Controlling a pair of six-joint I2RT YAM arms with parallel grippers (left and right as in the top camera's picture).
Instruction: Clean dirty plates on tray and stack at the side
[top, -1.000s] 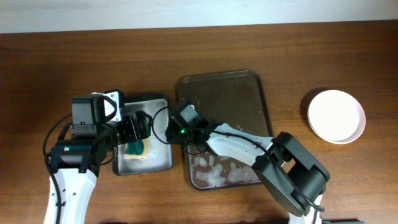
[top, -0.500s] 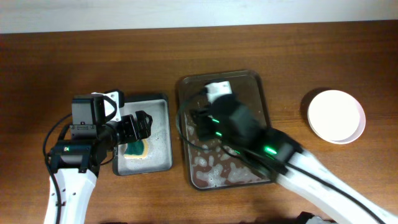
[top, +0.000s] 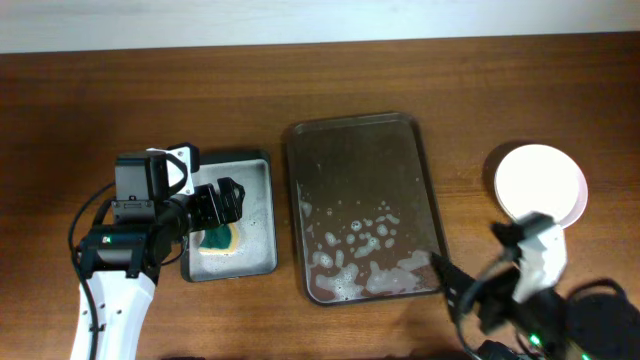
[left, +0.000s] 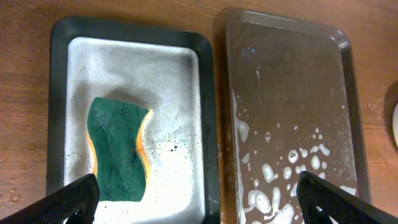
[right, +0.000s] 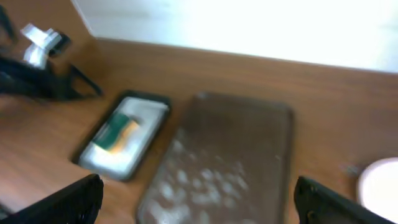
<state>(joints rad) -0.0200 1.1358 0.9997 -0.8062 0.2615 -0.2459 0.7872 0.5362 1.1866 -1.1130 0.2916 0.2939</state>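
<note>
Closest to the robot, by the near right corner of the tray (top: 360, 160), the right pincer (right: 198, 182) hangs with its two fingers wide apart and nothing between them. Left of the tray, the left pincer (left: 198, 180) hangs over the small grey tray (top: 255, 255). Its fingers are wide apart and hold nothing too. Under it the green sponge (left: 118, 149) lies flat in the small grey tray.

The tray has no plate on it. White soap foam (top: 360, 250) sits on its near half, and its far half is bare. The plates (top: 541, 186) are off to the right of the tray, well apart from it, on the bench (top: 100, 90). They look white and clean from above. I think they lie one on another, but I cannot count them.

So the job looks almost done, and the step now looks like moving the arms out of the way. To do it well, the right arm should go slow, because the plates are close to it, on its side away from the tray. One bump could push the pile. It should also keep clear of the rim of the tray. The left arm should lift straight up and leave the sponge alone, so no foam drips on the bench left of the tray
</note>
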